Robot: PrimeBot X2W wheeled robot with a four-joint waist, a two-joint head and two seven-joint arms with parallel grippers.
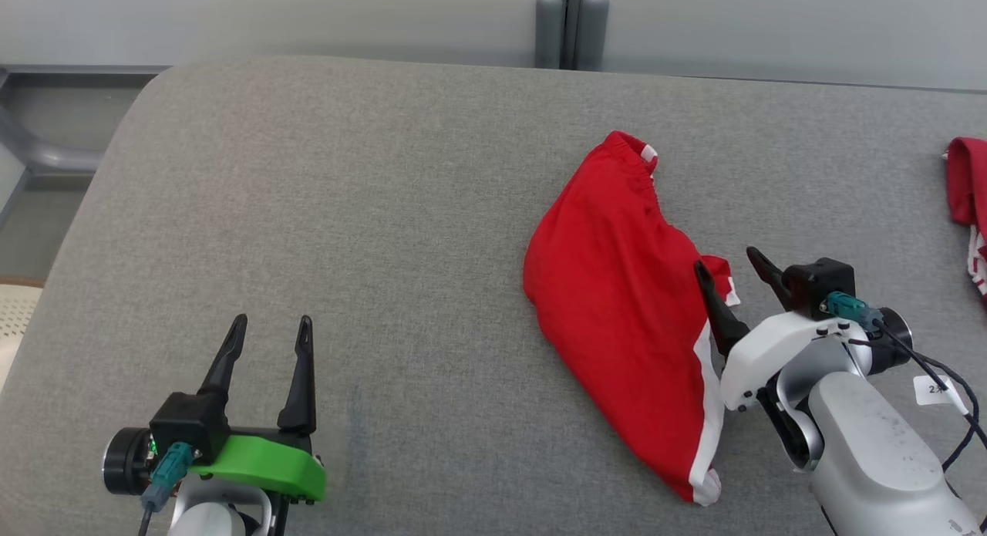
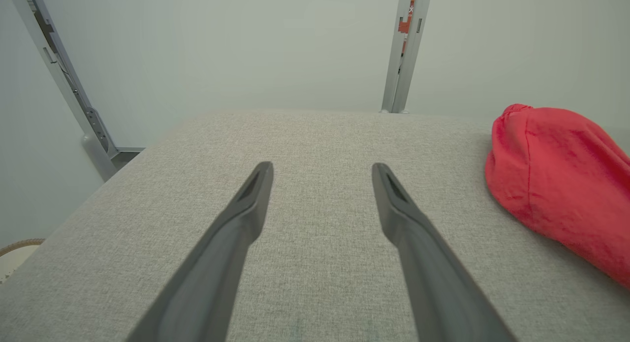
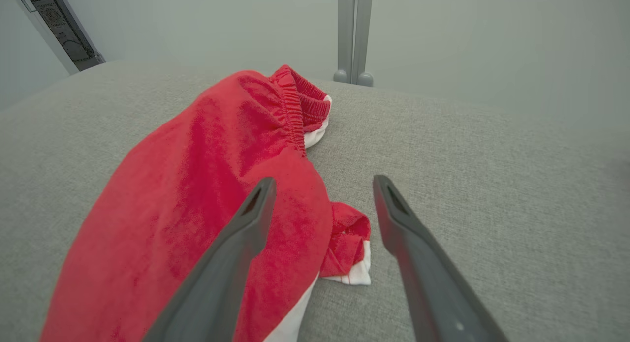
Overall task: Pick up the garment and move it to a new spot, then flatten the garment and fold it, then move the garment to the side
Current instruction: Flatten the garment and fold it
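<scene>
The garment [image 1: 617,297] is a pair of red shorts with white side trim and an elastic waistband, lying crumpled on the grey padded table [image 1: 347,212], right of centre. My right gripper [image 1: 727,257] stands open just above the garment's right edge, one finger over the red cloth, the other over bare table; nothing is between the fingers. In the right wrist view the garment [image 3: 206,204] spreads to the left of that gripper [image 3: 322,183]. My left gripper [image 1: 272,321] is open at the lower left, far from the cloth. The left wrist view has the garment [image 2: 561,179] off to the right of the gripper [image 2: 322,167].
Another red and white cloth [image 1: 968,204] lies at the table's right edge. A grey post [image 1: 570,27] stands behind the far edge, against a pale wall. The table's left edge curves away by a cream perforated object [image 1: 15,312] on the floor side.
</scene>
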